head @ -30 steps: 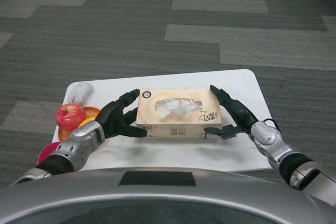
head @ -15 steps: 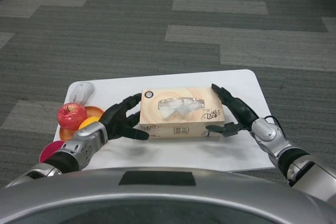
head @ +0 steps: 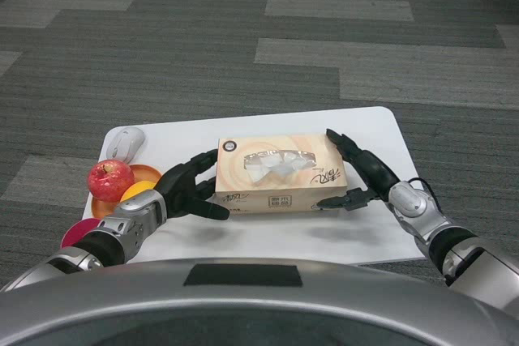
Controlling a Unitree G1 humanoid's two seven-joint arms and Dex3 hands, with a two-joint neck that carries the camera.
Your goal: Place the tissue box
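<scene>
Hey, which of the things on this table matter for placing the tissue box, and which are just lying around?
Part of the job:
tissue box
left hand, at the box's left end
right hand, at its right end
white table

Lying about:
computer mouse
red apple
orange
orange plate

Two brushed silver metal forearms are showing, each ending in a matte black many-fingered hand: the left hand with thick, segmented plastic fingers, the right hand slimmer and tapering. A thin black cable is looping beside the right wrist, where a rounded silver cuff is gleaming.
</scene>
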